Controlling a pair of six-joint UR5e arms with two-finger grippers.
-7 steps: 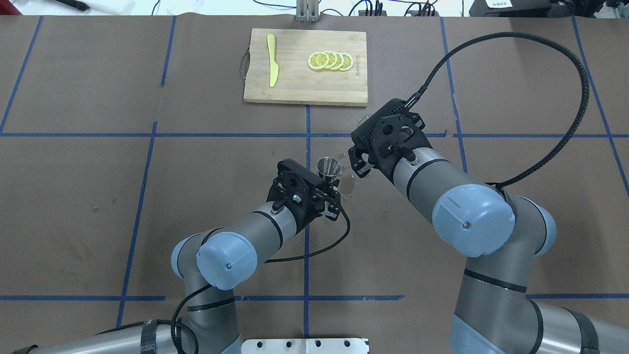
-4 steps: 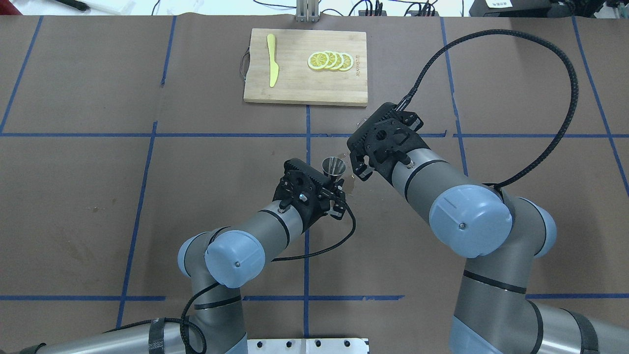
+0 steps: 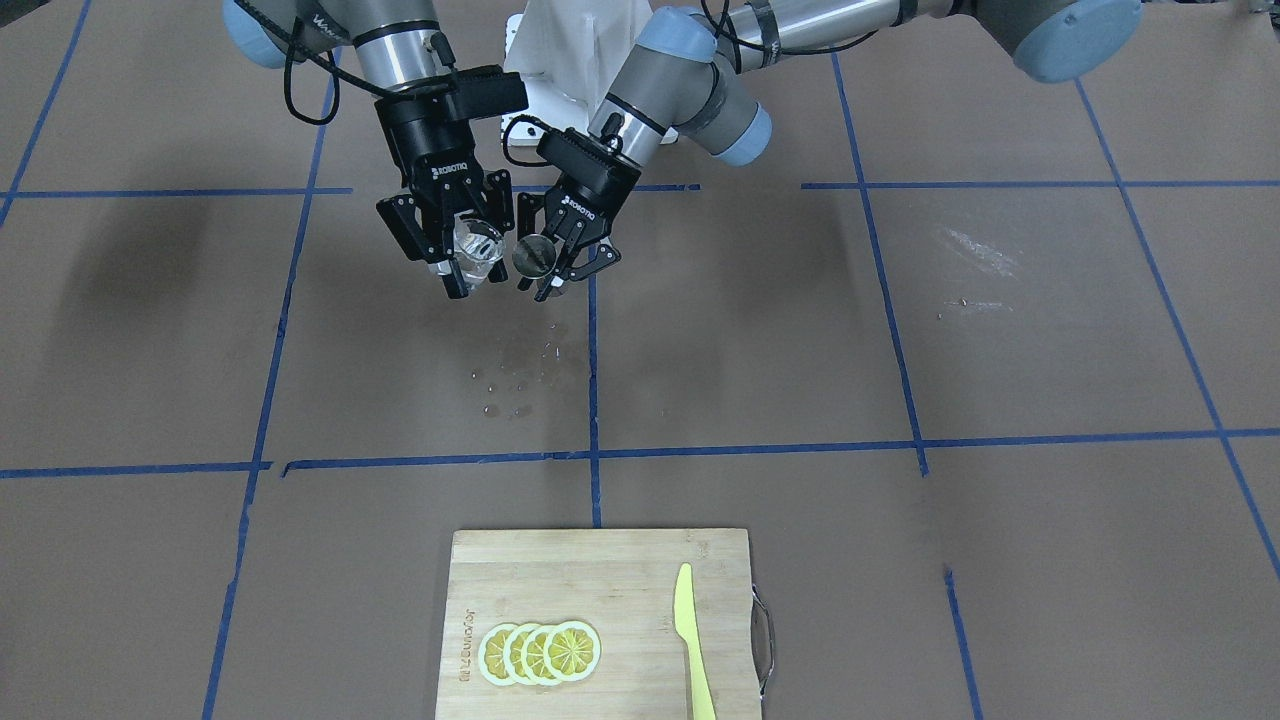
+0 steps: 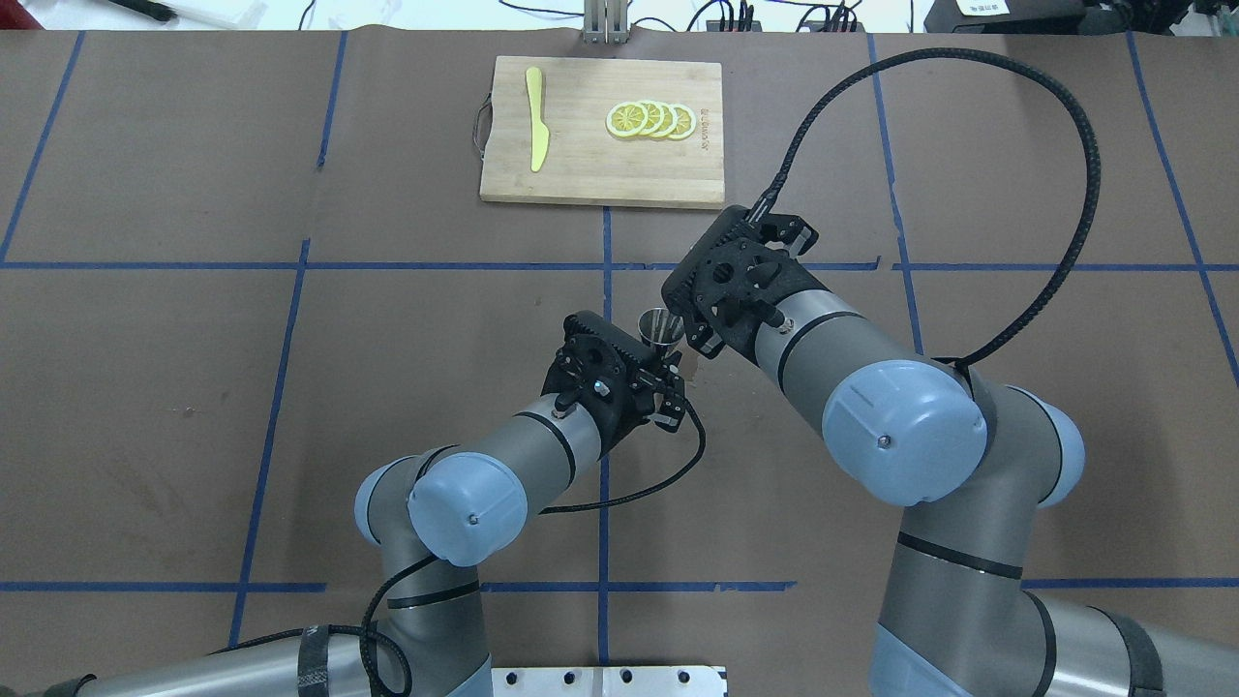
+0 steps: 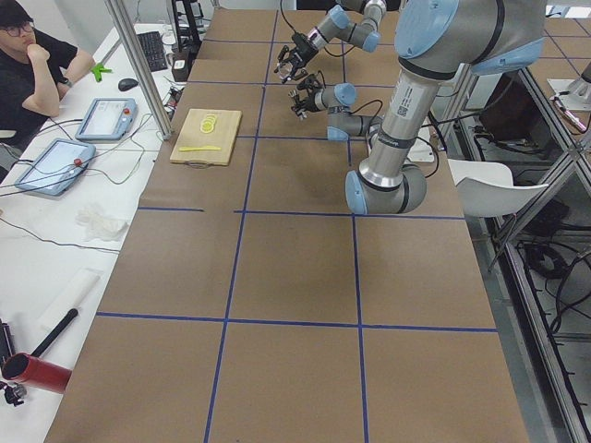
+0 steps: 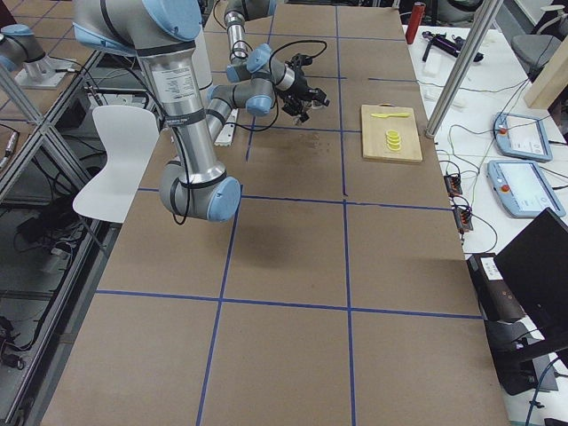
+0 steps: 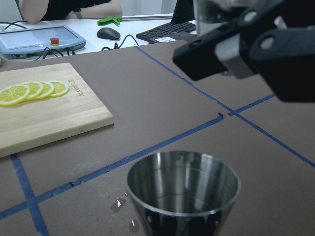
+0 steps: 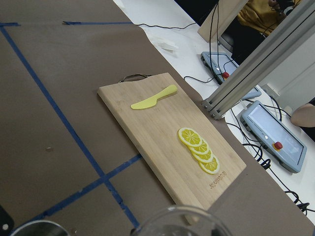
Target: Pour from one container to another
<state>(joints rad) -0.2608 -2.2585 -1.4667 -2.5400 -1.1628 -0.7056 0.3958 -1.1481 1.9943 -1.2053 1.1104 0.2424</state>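
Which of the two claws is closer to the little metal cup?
Left. The left gripper grips the metal cup itself; the right gripper, holding the glass, hangs close beside the cup, apparently not touching it.

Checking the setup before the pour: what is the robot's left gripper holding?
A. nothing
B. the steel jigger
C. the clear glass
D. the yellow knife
B: the left gripper has its fingers shut on the steel jigger; the right gripper holds the clear glass.
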